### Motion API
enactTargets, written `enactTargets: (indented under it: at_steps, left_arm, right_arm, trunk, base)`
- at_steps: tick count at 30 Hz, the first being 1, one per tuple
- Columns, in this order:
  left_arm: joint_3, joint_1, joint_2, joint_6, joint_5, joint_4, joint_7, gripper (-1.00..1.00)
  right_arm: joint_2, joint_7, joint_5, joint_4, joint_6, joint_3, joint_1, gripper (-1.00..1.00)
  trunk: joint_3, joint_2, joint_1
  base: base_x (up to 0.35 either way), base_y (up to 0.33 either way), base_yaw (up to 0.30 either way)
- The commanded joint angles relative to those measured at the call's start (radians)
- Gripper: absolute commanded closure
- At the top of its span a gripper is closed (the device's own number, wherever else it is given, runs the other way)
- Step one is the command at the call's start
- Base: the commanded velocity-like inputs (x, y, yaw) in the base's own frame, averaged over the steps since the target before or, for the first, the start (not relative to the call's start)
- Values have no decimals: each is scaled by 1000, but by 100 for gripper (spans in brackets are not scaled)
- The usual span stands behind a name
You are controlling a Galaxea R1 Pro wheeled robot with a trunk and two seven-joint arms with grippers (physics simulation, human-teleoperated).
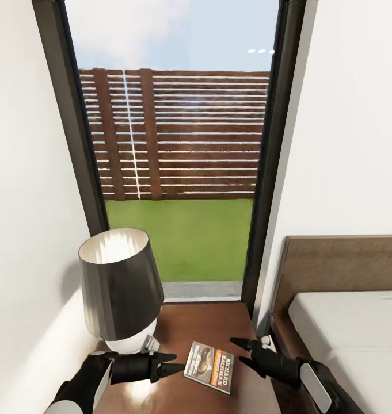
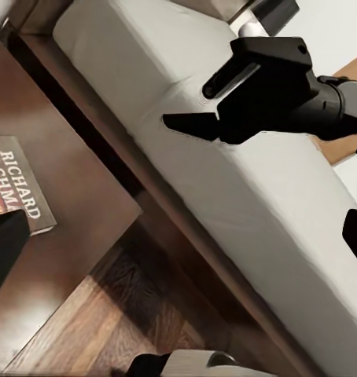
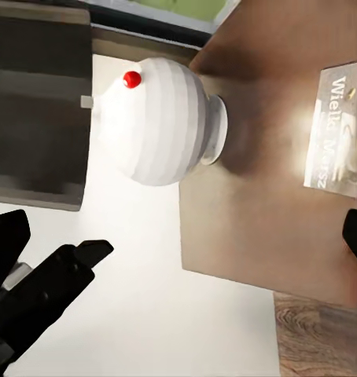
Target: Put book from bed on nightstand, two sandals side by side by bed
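Nightstand (image 1: 219,328) holds book (image 1: 209,366); pincers (image 1: 246,352) empty.

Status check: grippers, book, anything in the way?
Left gripper and right gripper open, empty, flanking the book. Book flat on nightstand. Lamp stands close behind left gripper.

Two black grippers are seen, each ending in a pair of tapered, pointed fingers set on a blocky black housing. The left gripper (image 1: 172,362) is carried on a cylindrical black wrist, behind which white and black forearm shells are fitted; the right gripper (image 1: 240,351) is built alike.
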Motion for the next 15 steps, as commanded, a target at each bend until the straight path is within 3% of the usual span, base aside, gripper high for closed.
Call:
enactTargets:
  at_steps: [1, 3, 4, 6, 10, 15]
  left_arm:
    - [8, -1, -2, 9, -11, 7, -5, -100]
    - [8, 1, -1, 7, -12, 19, 3, -100]
    - [8, 2, 1, 2, -13, 33, 27, -100]
    - [8, 3, 1, -7, -13, 48, 66, -100]
    - [8, 4, 2, -52, -13, 103, 144, -100]
    - [8, 4, 2, -128, -15, 174, 199, -100]
  right_arm:
    - [-3, 2, 1, 0, 2, -2, 1, -100]
    - [-19, 2, 4, 0, -10, -2, 3, -100]
    - [-58, 3, 6, 1, -37, -2, 4, -100]
    - [-103, 11, 7, 2, -80, -2, 6, -100]
    - [-176, 81, 10, 25, -187, -2, 7, -100]
    - [-205, 203, 37, 192, -345, 1, 8, -100]
  trunk:
    - [2, 7, -4]
    - [8, 21, -12]
    - [12, 28, -16]
    - [18, 42, -23]
    - [30, 70, -39]
    - [46, 105, -58]
  base:
    - [0, 0, 0]
    - [0, 0, 0]
    - [0, 0, 0]
    - [0, 0, 0]
    - [0, 0, 0]
    - [0, 0, 0]
